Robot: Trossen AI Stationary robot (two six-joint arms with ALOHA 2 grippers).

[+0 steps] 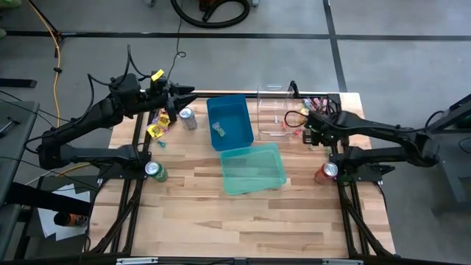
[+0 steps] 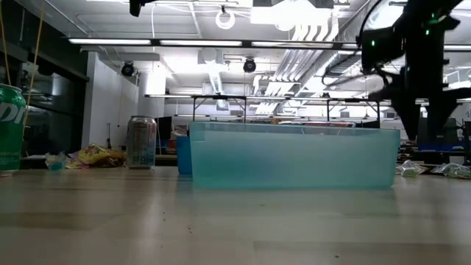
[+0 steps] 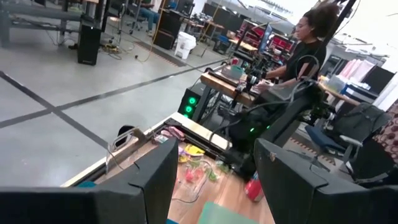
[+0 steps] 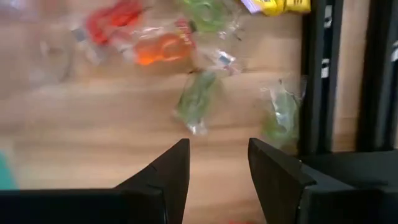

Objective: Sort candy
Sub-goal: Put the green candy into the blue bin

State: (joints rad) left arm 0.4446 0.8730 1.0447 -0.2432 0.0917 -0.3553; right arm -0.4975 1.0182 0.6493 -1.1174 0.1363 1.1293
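Wrapped candy lies in two heaps on the table. Yellow packets (image 1: 156,129) sit near the far left, beside a silver can (image 1: 188,118). Green, orange-red and yellow pieces (image 4: 196,93) lie near the far right corner. My right gripper (image 4: 217,152) hovers open just above the table, with a green piece (image 4: 194,102) slightly ahead of its fingertips and nothing between them. In the high view it (image 1: 304,124) is beside the clear box. My left gripper (image 1: 184,99) is raised over the far left, open and empty, and faces across the table (image 3: 214,162).
A blue bin (image 1: 229,121) with a small pale piece inside, a teal bin (image 1: 252,168) and a clear box (image 1: 276,112) stand mid-table. A green can (image 1: 154,171) is near left and a red can (image 1: 327,171) near right. A person (image 3: 311,43) sits beyond the table.
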